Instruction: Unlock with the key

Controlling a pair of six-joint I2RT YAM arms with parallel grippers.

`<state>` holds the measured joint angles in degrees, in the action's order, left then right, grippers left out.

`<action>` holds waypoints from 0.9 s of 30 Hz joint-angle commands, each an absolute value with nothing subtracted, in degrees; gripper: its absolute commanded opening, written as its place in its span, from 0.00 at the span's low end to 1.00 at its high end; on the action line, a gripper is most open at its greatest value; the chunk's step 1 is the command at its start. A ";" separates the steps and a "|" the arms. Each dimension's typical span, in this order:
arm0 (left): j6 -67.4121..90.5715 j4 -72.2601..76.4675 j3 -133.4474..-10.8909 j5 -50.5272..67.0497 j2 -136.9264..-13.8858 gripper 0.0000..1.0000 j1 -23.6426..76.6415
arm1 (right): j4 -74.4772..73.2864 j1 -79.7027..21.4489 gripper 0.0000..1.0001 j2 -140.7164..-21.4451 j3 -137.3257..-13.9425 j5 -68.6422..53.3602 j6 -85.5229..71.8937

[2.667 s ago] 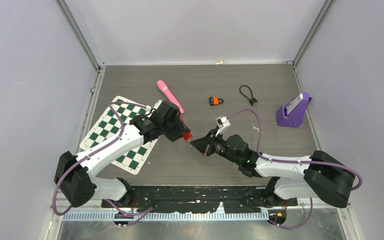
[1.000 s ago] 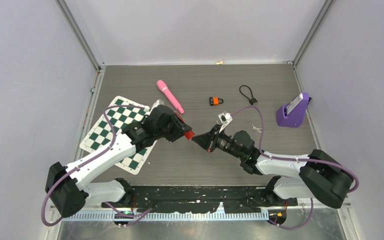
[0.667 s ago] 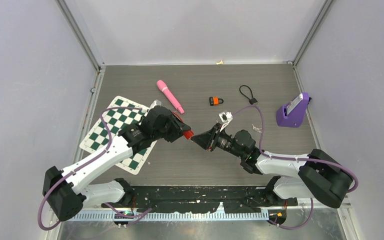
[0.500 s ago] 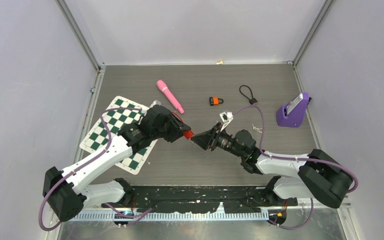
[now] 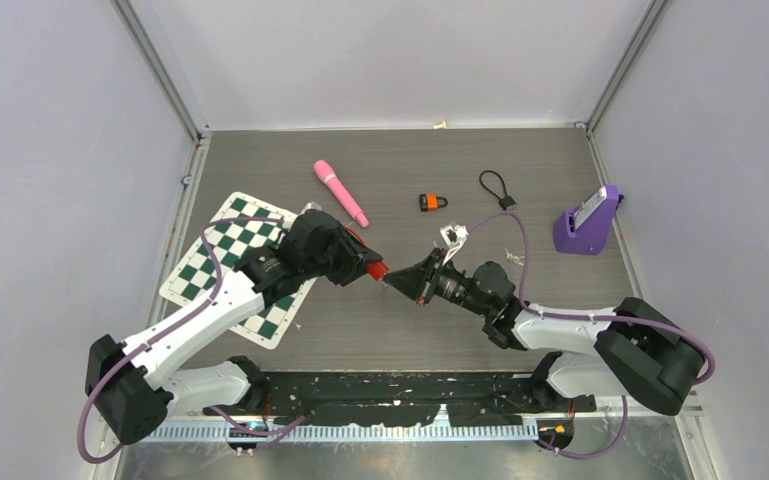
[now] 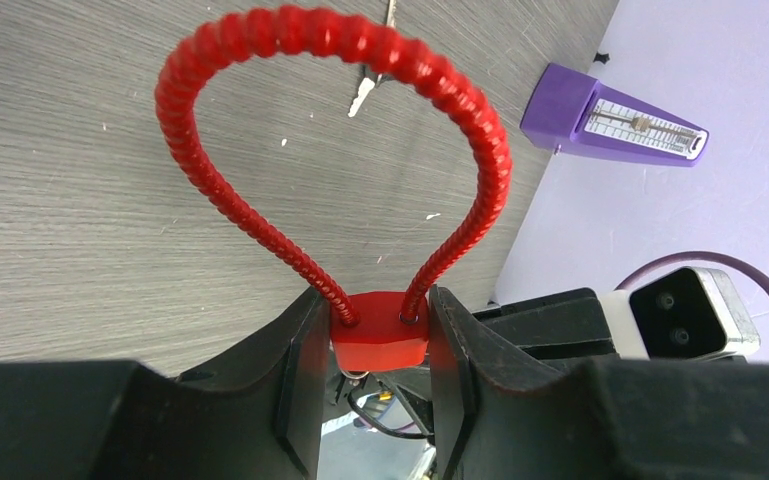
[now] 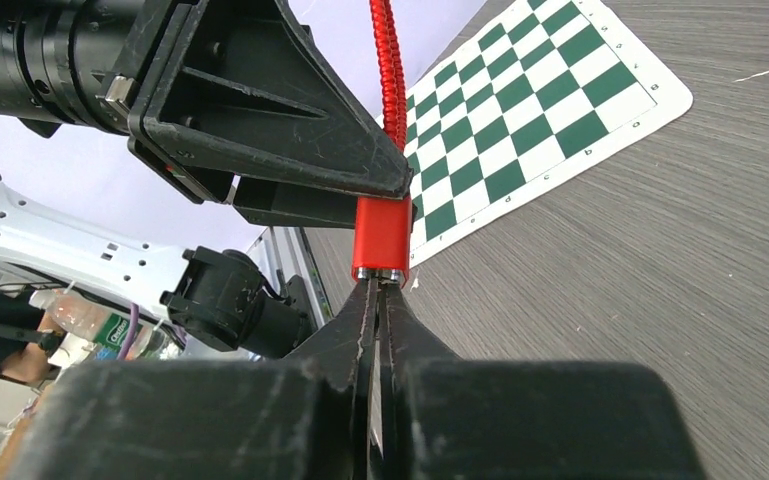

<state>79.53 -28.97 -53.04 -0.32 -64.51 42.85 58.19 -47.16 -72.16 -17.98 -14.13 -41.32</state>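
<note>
Red cable lock (image 6: 380,328) is clamped by its body between the left gripper (image 5: 358,264) fingers. It is held off the table (image 5: 520,170) near the middle of the workspace, with the ribbed cable loop standing out past the fingers toward the far side. The right gripper (image 7: 378,290) comes at it head-on from the opposite side. Its fingers are pressed together to a thin line and their tips touch the metal-collared end of the lock body. I judge they pinch the key, but the blade is hidden between them and I cannot confirm it. The relation that matters is that the body's long axis lies in line with the right fingers, keyway end toward them, so any insertion or twist runs along that one axis. In the top view this axis goes from upper left to lower right. The right arm is the working one and the left only braces. The right wrist view shows slight offset at most between tips and collar; whether the blade is seated I cannot tell. Room: the chessboard mat (image 5: 222,262) lies under and behind the left arm, while the small orange padlock (image 5: 433,202) and purple metronome (image 5: 588,222) are well apart. Nothing stands near the wrists, so a wrist roll looks unobstructed. Risk, by my estimate, is the lock turning in the left grip.
</note>
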 commanded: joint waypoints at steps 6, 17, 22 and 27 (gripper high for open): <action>79.25 -26.79 -52.57 5.39 -61.40 0.38 43.06 | 65.94 -46.83 0.05 -73.52 -18.41 -10.96 -41.97; 79.48 -26.43 -51.69 3.53 -60.42 0.68 44.82 | 67.41 -46.87 0.05 -73.89 -19.27 -9.45 -41.54; 79.16 -27.22 -52.28 0.87 -61.33 0.67 44.94 | 67.64 -46.98 0.05 -74.04 -19.25 -9.67 -41.66; 77.98 -27.78 -54.10 -4.04 -62.11 0.63 44.97 | 67.98 -47.38 0.05 -74.61 -19.34 -9.76 -41.59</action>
<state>79.11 -28.53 -51.77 0.62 -61.52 44.64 62.63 -47.03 -74.15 -17.96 -10.55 -42.17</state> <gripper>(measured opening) 0.657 0.060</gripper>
